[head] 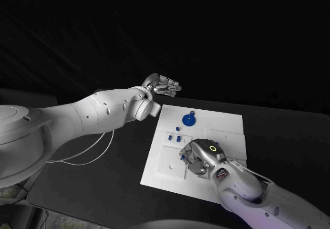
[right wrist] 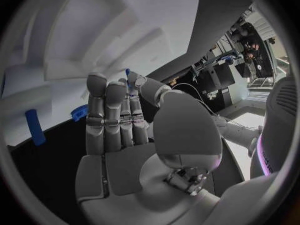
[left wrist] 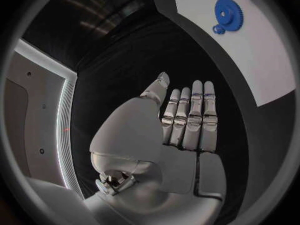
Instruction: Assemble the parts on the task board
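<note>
The white task board (head: pixel 223 131) lies mid-table. On its far part lies a blue gear (head: pixel 189 118), also the blue gear (left wrist: pixel 228 15) in the left wrist view. Two small blue pegs (head: pixel 174 138) stand near the board's left edge. My right hand (head: pixel 201 157) hovers low over the board's near middle. In the right wrist view its thumb presses against a finger, and a small blue part (right wrist: pixel 127 73) shows as a sliver pinched between them. My left hand (head: pixel 161 87) hangs over the black table beyond the board's far left corner, fingers (left wrist: pixel 190 117) straight and holding nothing.
A white cable (head: pixel 89 152) loops on the table left of the board. The board carries several shallow recesses (head: pixel 172 160). A blue peg (right wrist: pixel 34 126) and another blue piece (right wrist: pixel 78 112) stand beside my right hand's fingers.
</note>
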`<state>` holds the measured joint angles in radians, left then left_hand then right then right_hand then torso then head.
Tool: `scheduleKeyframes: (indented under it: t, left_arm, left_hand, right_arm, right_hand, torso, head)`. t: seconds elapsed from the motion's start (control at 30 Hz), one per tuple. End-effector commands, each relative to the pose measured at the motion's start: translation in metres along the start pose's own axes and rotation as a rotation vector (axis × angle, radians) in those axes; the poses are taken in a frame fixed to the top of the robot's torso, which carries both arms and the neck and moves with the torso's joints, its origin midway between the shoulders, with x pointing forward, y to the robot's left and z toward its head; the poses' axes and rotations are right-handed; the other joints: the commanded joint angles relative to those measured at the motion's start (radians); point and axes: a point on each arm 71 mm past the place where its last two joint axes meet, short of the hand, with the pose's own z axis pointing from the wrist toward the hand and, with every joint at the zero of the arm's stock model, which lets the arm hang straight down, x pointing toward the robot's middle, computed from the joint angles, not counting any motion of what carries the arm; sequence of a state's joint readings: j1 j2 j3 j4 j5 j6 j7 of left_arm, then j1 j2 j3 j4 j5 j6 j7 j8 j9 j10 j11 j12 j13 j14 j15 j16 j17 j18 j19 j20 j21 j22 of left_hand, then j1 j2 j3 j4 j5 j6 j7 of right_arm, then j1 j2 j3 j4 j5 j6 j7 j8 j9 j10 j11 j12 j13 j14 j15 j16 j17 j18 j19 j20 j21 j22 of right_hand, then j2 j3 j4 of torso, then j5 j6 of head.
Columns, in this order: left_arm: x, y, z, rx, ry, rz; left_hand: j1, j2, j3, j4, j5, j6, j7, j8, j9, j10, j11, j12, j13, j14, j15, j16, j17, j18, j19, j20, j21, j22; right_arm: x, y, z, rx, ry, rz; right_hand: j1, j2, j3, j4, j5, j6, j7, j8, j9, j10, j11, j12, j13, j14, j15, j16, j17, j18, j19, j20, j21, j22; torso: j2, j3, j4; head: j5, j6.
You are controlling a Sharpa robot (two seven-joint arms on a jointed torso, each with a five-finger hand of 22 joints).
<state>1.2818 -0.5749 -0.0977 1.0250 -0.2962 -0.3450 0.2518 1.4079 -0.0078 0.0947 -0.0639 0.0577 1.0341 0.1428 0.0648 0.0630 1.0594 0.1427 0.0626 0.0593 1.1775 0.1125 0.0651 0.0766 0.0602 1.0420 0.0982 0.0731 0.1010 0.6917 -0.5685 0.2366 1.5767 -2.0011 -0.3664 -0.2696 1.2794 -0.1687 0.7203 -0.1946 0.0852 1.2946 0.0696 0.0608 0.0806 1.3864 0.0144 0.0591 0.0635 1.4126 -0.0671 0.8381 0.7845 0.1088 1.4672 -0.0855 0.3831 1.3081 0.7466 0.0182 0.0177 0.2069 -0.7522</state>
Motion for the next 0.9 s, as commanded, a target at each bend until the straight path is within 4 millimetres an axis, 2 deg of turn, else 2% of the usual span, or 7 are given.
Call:
scheduleKeyframes:
  t: [0.03,0.73,0.9]
  left_arm:
    - [0.0018,-0.002,0.0007,0.007,0.011,-0.001]
    - [0.0043,-0.0019,0.0016,-0.001,0.02,0.001]
    - [0.0048,-0.0019,0.0018,-0.003,0.022,0.0]
  left_hand:
    - [0.002,0.01,-0.002,0.001,0.001,0.005,0.001,-0.003,-0.001,-0.003,0.002,-0.002,-0.001,0.004,0.002,-0.002,0.001,-0.011,0.005,0.001,0.006,-0.002]
    - [0.002,0.01,-0.004,0.002,0.001,0.006,0.001,-0.002,-0.001,-0.004,0.003,-0.003,-0.001,0.003,0.003,-0.002,0.001,-0.011,0.005,0.002,0.006,-0.004]
    - [0.002,0.011,-0.005,0.002,0.001,0.005,0.002,-0.003,-0.001,-0.006,0.003,-0.002,-0.001,0.002,0.003,-0.002,0.001,-0.011,0.005,0.002,0.006,-0.006]
  right_arm:
    - [0.0012,0.0004,0.0002,0.005,0.008,-0.016]
    - [0.0079,0.0026,0.0016,0.006,0.066,-0.032]
    - [0.0094,0.0028,0.0021,0.016,0.078,-0.044]
  right_hand:
    - [0.001,0.005,0.006,0.001,-0.003,0.005,0.0,0.003,0.001,0.008,0.001,0.003,0.001,0.005,-0.002,-0.004,0.001,0.024,0.027,-0.004,0.006,0.036]
    - [0.002,0.006,-0.001,0.0,0.0,0.004,0.0,0.003,0.001,0.007,0.002,0.004,0.001,0.003,-0.002,-0.004,0.003,0.024,0.025,-0.004,0.006,0.036]
    - [0.0,0.009,-0.004,0.0,0.001,0.003,0.001,0.003,0.001,0.005,0.002,0.003,0.001,0.002,-0.002,-0.004,0.004,0.023,0.024,-0.003,0.004,0.036]
  torso:
    - [0.0,-0.0003,0.0]
    - [0.0,0.0005,-0.0007]
    - [0.0,-0.0003,-0.0006]
  head:
    - [0.0,-0.001]
    - [0.001,-0.007]
    - [0.0,-0.006]
